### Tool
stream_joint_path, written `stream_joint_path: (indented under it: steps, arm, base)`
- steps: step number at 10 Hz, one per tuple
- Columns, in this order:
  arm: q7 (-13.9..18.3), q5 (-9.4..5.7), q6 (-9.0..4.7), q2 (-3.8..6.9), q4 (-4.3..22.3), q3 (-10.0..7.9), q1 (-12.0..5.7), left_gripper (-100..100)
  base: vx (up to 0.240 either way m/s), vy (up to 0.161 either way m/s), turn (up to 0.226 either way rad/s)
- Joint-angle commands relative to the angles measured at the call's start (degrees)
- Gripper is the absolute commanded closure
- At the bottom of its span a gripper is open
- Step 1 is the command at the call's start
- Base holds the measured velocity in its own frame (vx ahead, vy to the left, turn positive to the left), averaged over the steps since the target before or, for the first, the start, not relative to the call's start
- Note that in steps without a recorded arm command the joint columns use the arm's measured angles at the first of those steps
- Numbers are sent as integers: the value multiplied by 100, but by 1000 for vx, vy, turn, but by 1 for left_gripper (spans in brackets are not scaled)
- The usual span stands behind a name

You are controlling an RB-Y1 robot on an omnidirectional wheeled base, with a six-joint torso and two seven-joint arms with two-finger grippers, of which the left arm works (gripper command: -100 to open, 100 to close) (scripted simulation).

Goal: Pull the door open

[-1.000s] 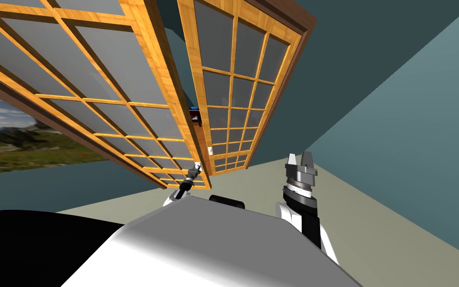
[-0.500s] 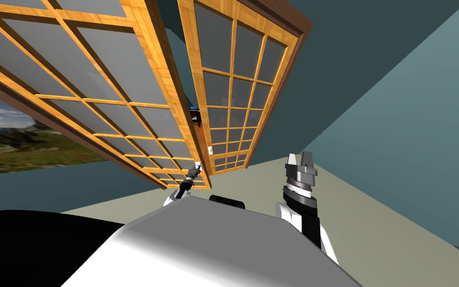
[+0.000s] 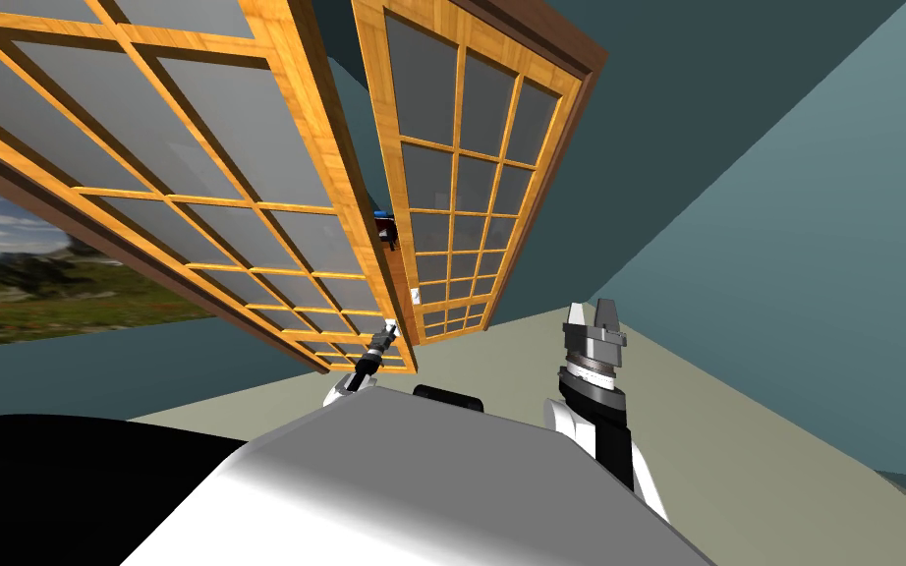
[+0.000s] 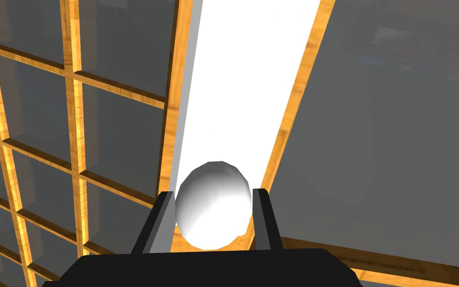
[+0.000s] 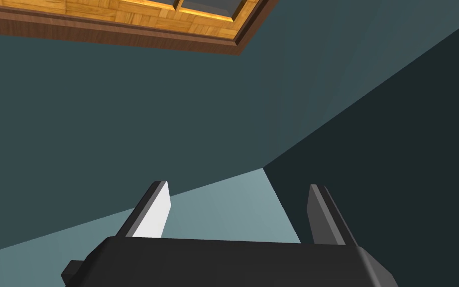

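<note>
Two fingers (image 4: 158, 225) of left end effector (image 4: 212, 195) clamp door knob (image 4: 213, 212).

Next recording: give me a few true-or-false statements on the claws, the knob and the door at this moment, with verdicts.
1. The left claw is shut on the white knob. True.
2. The right claw grips the door's frame. False: it is open, holds nothing and points at the wall.
3. The left door leaf stands ajar from the right door leaf. True.
4. Both leaves are solid panels. False: they are wooden grids over grey panes.
</note>
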State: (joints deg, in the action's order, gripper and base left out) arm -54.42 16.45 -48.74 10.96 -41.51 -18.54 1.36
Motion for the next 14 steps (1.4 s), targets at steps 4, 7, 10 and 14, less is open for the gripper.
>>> stream_joint_path:
  steps: [4, 7, 10, 14]
  arm:
    - [691, -166, -26, 11, 80, 117, -36, 100]
    - [1168, -286, -41, 33, 128, 188, -65, 100]
    - [1535, -375, -53, 49, 164, 240, -87, 100]
    - [2114, -514, -70, 75, 220, 322, -122, 100]
  base:
    - [-30, 11, -29]
    - [-34, 12, -30]
    - [-34, 10, -26]
    - [-25, 10, -24]
